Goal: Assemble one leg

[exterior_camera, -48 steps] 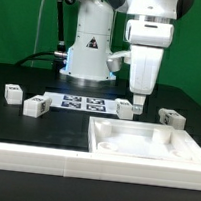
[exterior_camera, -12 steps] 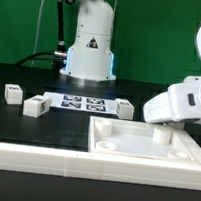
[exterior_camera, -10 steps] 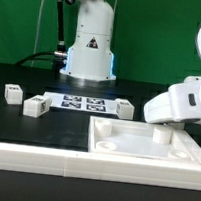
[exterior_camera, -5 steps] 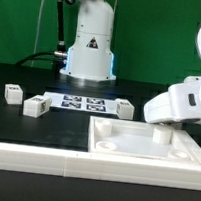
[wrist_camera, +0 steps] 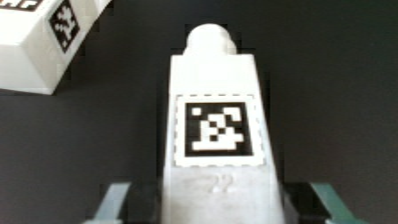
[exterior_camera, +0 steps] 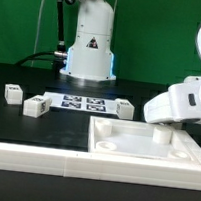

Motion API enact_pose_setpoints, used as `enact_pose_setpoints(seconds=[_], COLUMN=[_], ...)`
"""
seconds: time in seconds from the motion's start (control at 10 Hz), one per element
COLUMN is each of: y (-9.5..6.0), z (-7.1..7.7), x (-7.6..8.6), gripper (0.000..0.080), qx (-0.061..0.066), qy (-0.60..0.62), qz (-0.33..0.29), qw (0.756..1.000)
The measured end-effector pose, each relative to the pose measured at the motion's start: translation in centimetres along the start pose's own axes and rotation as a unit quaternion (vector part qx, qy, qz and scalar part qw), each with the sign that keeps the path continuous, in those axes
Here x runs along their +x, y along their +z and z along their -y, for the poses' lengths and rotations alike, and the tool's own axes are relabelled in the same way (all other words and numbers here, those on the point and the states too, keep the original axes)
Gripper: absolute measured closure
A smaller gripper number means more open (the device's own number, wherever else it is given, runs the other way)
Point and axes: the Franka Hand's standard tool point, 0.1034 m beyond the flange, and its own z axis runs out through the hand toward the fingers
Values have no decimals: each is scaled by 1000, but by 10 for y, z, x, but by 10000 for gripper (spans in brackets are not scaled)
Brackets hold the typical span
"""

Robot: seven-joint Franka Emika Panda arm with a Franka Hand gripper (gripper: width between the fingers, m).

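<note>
In the wrist view a white leg (wrist_camera: 217, 110) with a square tag on its upper face lies on the black table, lengthwise between my fingers. My gripper (wrist_camera: 221, 200) straddles its near end. The jaws have closed on the leg. A second leg (wrist_camera: 32, 45) lies close by. In the exterior view the tilted hand (exterior_camera: 178, 105) is low at the right, behind the white panel (exterior_camera: 144, 145); its fingertips and this leg are hidden there.
Three more legs lie on the table in the exterior view (exterior_camera: 13, 92), (exterior_camera: 36, 105), (exterior_camera: 125, 109). The marker board (exterior_camera: 83, 103) lies in front of the robot base (exterior_camera: 89, 47). The panel's corner socket (exterior_camera: 163, 135) rises just in front of the hand.
The jaws have closed over the last second. Since 4.8 s ago the arm has gone from upright near the marker board to tilted low at the exterior view's right.
</note>
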Motion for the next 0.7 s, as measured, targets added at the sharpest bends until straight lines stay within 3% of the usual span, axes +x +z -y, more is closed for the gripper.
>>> enact_pose_setpoints(seconds=[0.2,0.4,0.6,0.7], y=[-33,-42,-38,-45], z=[-11,-17,-16,-16], x=[-29,-48,-46,-36], gripper=[508,508,508,508], qx=[4,5,5,5], qy=[1,2,2,3], qz=[-15,-34,-31,-72], qw=[1000,999,1000,997])
